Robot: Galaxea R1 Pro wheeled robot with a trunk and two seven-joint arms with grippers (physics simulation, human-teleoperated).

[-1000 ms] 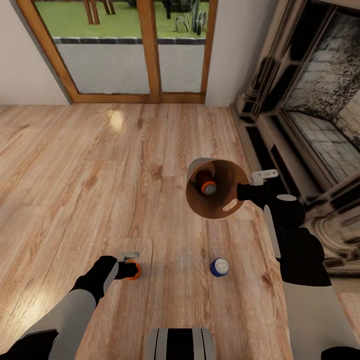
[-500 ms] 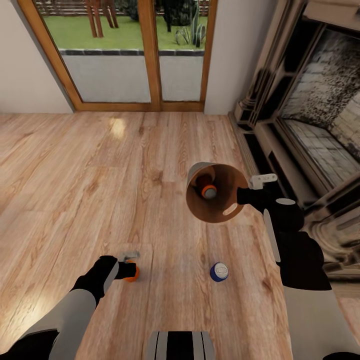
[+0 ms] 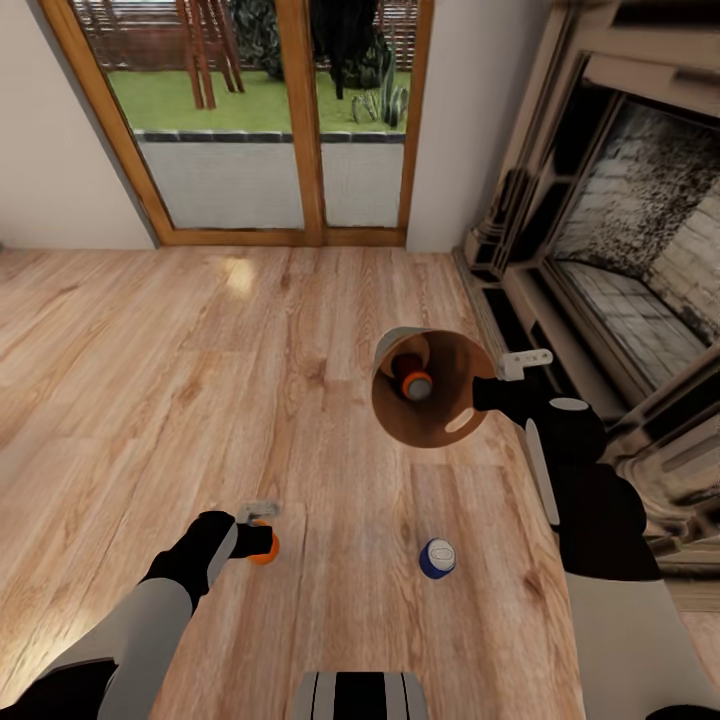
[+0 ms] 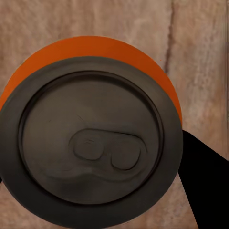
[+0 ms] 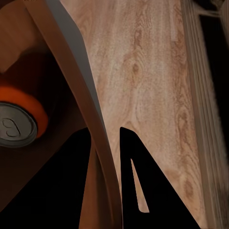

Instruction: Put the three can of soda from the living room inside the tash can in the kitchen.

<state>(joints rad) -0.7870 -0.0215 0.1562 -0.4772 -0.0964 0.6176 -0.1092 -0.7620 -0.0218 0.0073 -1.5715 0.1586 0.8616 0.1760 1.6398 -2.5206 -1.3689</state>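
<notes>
A grey tash can point(image 3: 430, 388) with a brown-orange inside hangs tilted above the wood floor, its mouth toward me. My right gripper point(image 3: 484, 391) is shut on its rim; the right wrist view has the bin wall point(image 5: 90, 109) pinched between the two dark fingers point(image 5: 143, 186). One orange can of soda point(image 3: 415, 382) lies inside the bin, its silver top point(image 5: 14, 126) showing. My left gripper point(image 3: 260, 531) is shut on a second orange can point(image 3: 264, 546), whose top point(image 4: 90, 138) looms close in the left wrist view. A blue can point(image 3: 437, 558) lies on the floor between my arms.
This is the living room: a brick fireplace point(image 3: 640, 240) with a stepped surround runs along the right, close to my right arm. Wood-framed glass doors point(image 3: 290, 130) stand ahead. Open plank floor point(image 3: 150, 380) stretches to the left.
The whole picture has slid downward, so the camera has moved. Both grippers keep their holds. The blue can has dropped lower in the picture along with the floor.
</notes>
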